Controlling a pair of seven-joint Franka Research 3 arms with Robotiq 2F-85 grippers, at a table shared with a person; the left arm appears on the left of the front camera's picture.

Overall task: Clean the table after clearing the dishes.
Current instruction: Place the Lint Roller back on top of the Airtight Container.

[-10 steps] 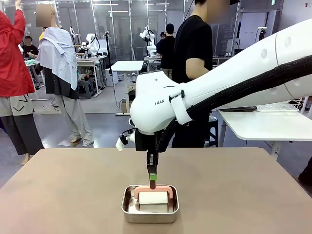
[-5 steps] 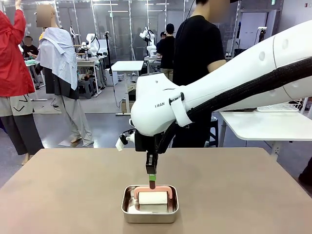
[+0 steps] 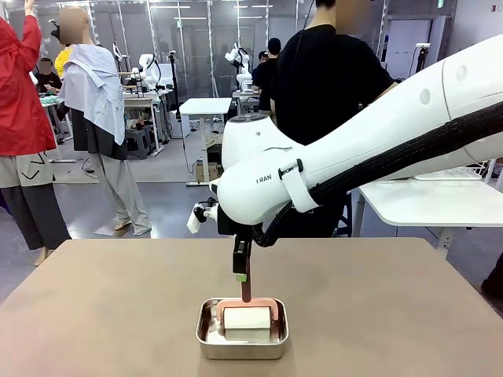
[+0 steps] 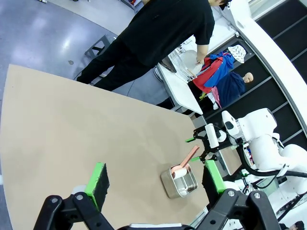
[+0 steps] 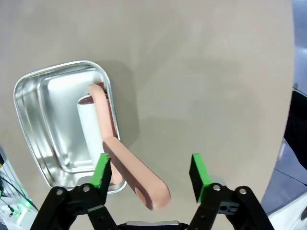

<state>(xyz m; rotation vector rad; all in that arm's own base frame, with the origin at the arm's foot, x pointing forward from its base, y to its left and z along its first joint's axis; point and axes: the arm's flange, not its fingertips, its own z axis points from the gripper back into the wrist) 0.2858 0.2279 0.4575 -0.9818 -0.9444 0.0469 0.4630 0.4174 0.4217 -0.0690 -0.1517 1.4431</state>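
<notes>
Bare beige-brown table (image 3: pixel 94 306), dishes cleared: you had the right gripper (image 5: pixel 151 175) jaws parted, pink-handled white lint roller (image 5: pixel 98 129) resting in the square steel pan (image 5: pixel 33 120), presumably returned; left gripper (image 4: pixel 156 179) wide, empty.

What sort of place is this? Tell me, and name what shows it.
Most likely a robotics lab or data-collection hall. Beyond the table with the steel pan, other white robot arms stand at work tables across an open floor, and several people stand about among them.
</notes>
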